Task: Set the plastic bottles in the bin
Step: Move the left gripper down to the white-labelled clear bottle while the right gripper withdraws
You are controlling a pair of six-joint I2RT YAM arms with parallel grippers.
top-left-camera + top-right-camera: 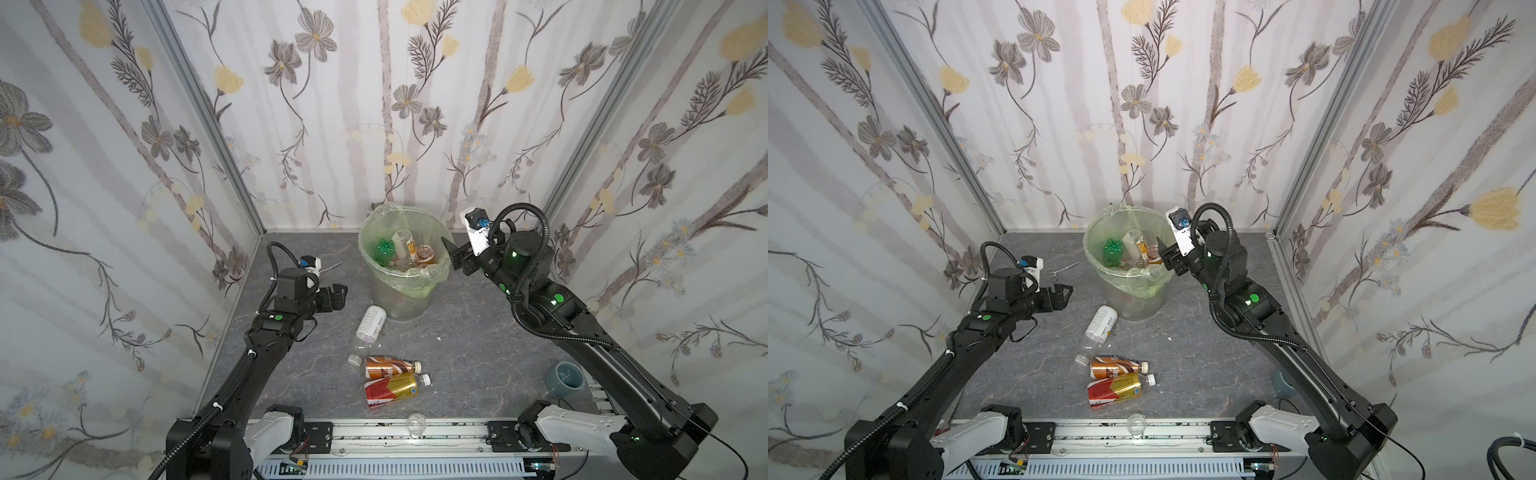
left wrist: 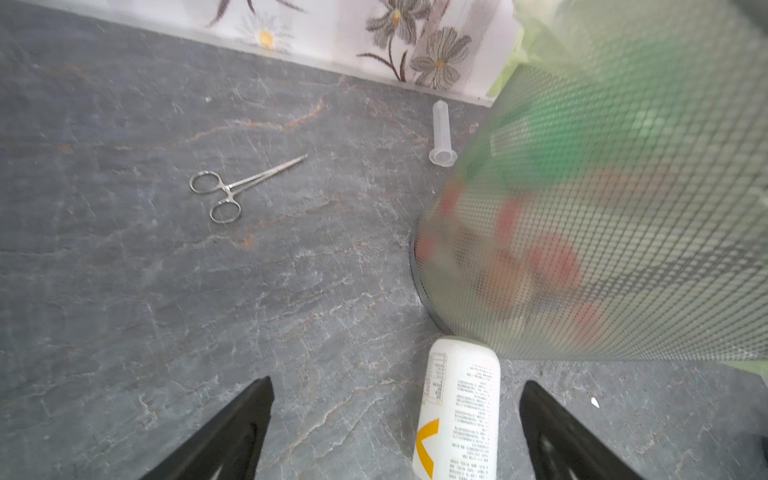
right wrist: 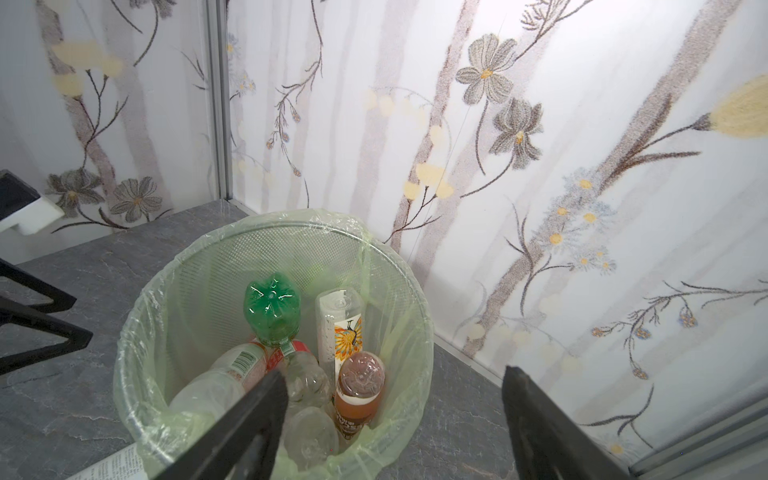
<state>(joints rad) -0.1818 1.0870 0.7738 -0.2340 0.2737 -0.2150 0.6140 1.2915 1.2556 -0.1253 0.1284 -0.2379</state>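
The bin (image 1: 432, 276) (image 1: 1100, 232), lined with a green bag, stands at the back middle of the table. It holds several plastic bottles, among them a green one (image 1: 384, 249) (image 3: 272, 307) and a brown one (image 3: 359, 386). Three bottles lie on the table in front of the bin: a white-labelled clear one (image 1: 370, 326) (image 1: 1100, 324) (image 2: 457, 411), a brown-orange one (image 1: 388, 366) (image 1: 1115, 366) and a red-gold one (image 1: 390, 390) (image 1: 1115, 390). My left gripper (image 1: 337, 296) (image 1: 1061, 296) (image 2: 397, 382) is open above the white-labelled bottle's base, not touching it. My right gripper (image 1: 451, 251) (image 1: 1163, 251) (image 3: 394, 372) hangs open and empty over the bin's right rim.
Metal forceps (image 2: 245, 187) (image 1: 1061, 269) and a clear plastic tube (image 2: 441, 133) lie on the table left of the bin. A grey-blue cup (image 1: 565, 378) stands at the right. A small glass cup (image 1: 415, 424) (image 1: 1136, 424) sits at the front edge. Flowered walls close three sides.
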